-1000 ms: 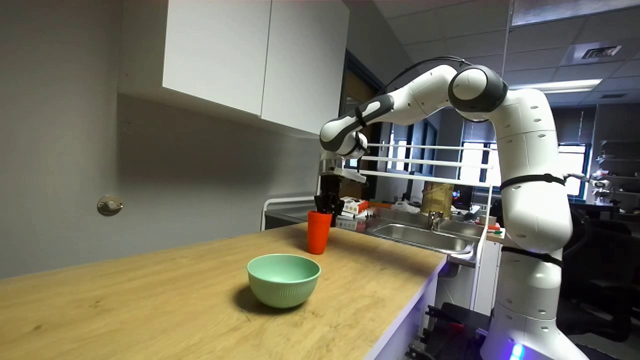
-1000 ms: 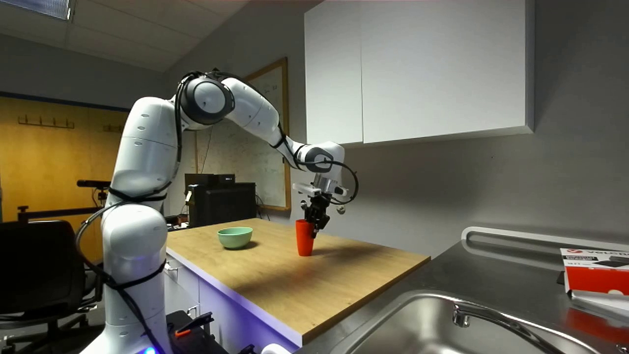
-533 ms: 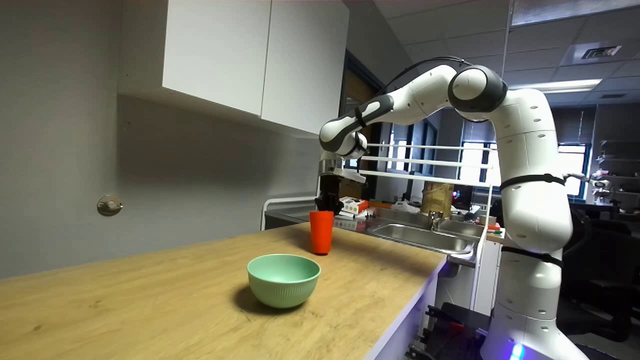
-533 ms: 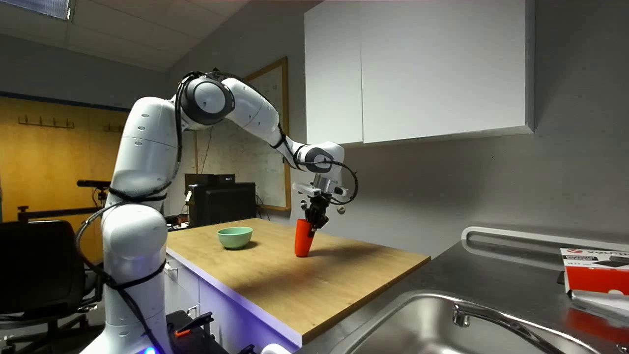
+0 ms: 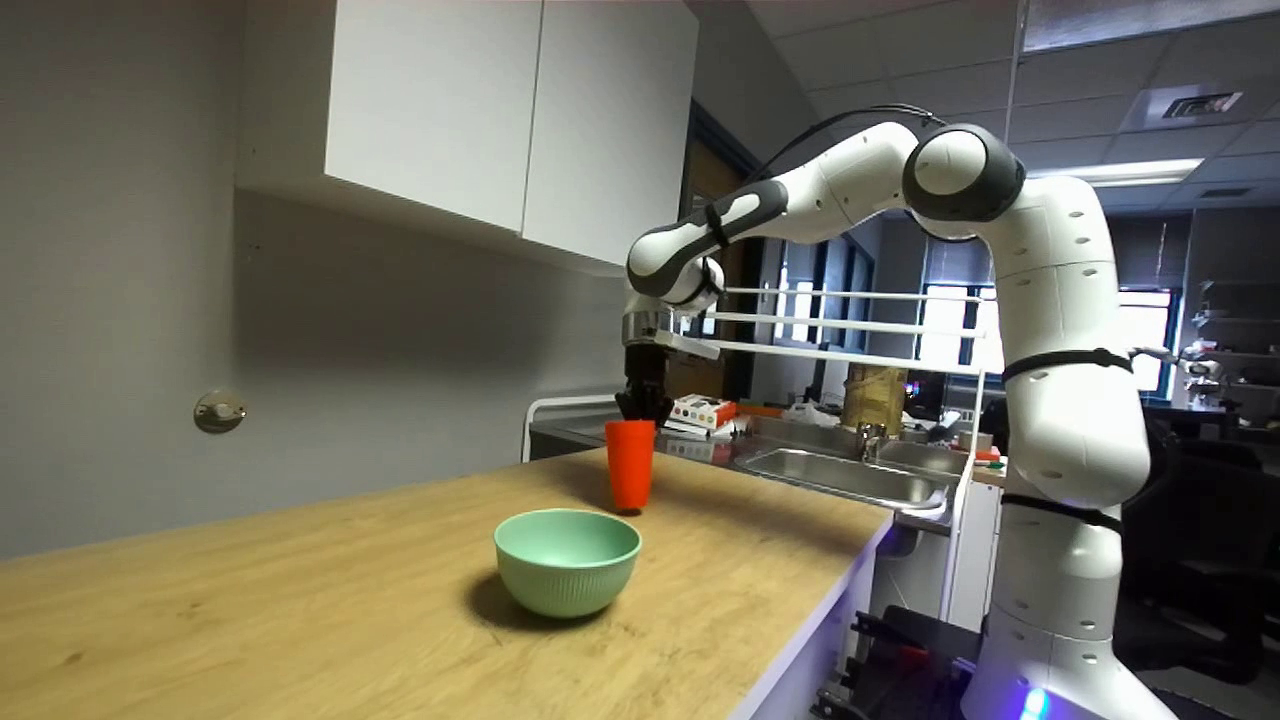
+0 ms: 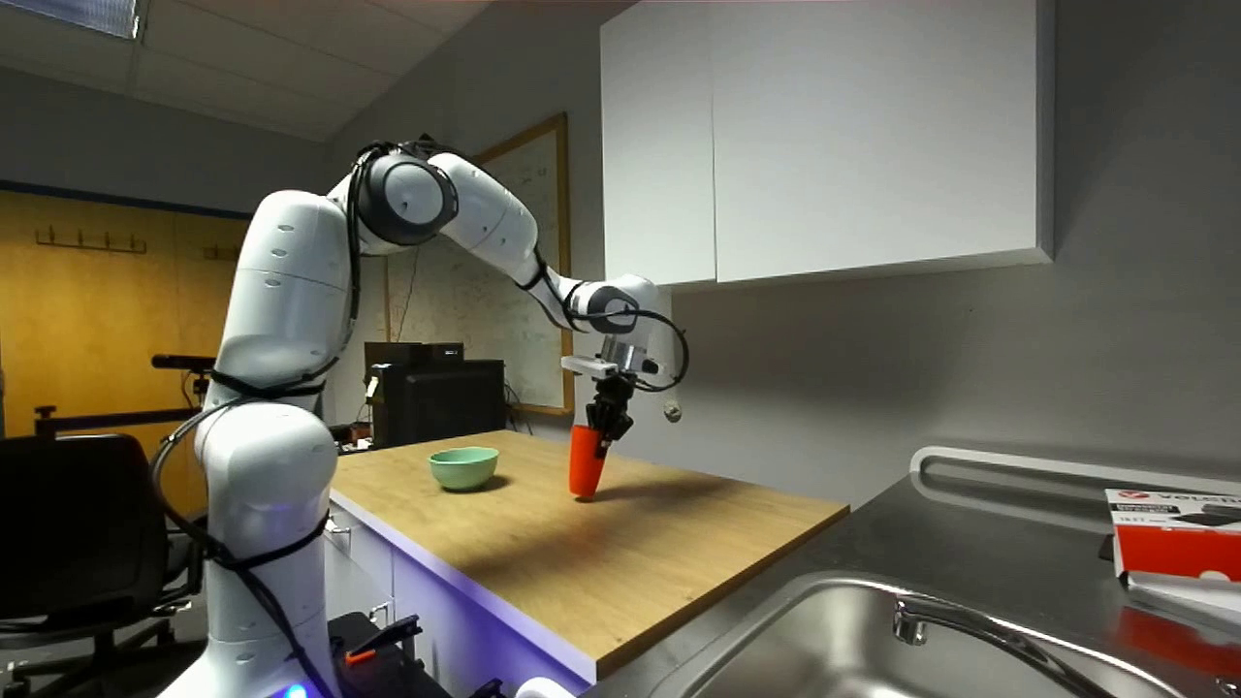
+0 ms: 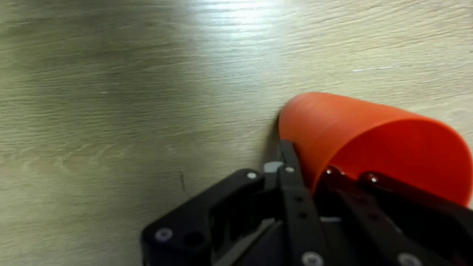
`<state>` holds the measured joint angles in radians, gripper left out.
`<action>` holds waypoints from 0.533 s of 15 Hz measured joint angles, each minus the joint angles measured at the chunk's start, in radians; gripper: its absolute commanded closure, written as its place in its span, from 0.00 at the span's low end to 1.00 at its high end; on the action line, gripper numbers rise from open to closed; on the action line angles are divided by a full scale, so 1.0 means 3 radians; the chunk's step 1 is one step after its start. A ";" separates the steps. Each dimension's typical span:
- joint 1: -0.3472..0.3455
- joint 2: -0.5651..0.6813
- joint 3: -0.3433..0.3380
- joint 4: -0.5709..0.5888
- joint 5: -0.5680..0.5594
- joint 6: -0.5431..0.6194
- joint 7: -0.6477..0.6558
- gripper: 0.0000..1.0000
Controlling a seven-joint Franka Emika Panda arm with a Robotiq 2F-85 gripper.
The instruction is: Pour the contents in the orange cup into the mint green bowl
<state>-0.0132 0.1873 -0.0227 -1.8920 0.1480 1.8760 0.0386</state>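
Observation:
The orange cup (image 5: 630, 466) shows in both exterior views (image 6: 586, 461), tilted slightly, its base at or just above the tabletop. My gripper (image 5: 645, 408) is shut on the cup's wall at the rim; it also shows in an exterior view (image 6: 609, 419). In the wrist view one finger of the gripper (image 7: 309, 162) lies outside the cup (image 7: 332, 114) and the other inside it. The cup's contents cannot be seen. The mint green bowl (image 5: 567, 578) stands upright on the table, apart from the cup, in both exterior views (image 6: 464, 470). It is out of the wrist view.
The wooden tabletop (image 5: 330, 600) bears the bowl and cup. White wall cabinets (image 5: 430, 110) hang above its back. A steel sink (image 6: 834, 640) with a faucet (image 6: 979, 635) and a red-white box (image 6: 1178, 543) lie beyond the table's end.
The gripper has closed on the cup's wall. The cup has tilted slightly and moved with the arm, leftward in both exterior views. The bowl has not moved.

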 measured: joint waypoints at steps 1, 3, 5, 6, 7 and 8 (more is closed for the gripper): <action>0.0065 -0.0034 0.0032 0.0001 -0.0072 0.0000 0.0053 0.97; 0.0215 -0.0119 0.0117 0.0001 -0.0241 -0.0003 0.0182 0.97; 0.0367 -0.0201 0.0220 0.0001 -0.0404 -0.0008 0.0313 0.97; 0.0435 -0.0230 0.0271 0.0002 -0.0484 -0.0011 0.0377 0.97; 0.0505 -0.0253 0.0325 0.0002 -0.0573 -0.0015 0.0449 0.97; 0.0564 -0.0263 0.0371 0.0002 -0.0656 -0.0017 0.0511 0.97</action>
<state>0.1558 0.1083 0.0887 -1.8915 -0.0487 1.8709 0.1917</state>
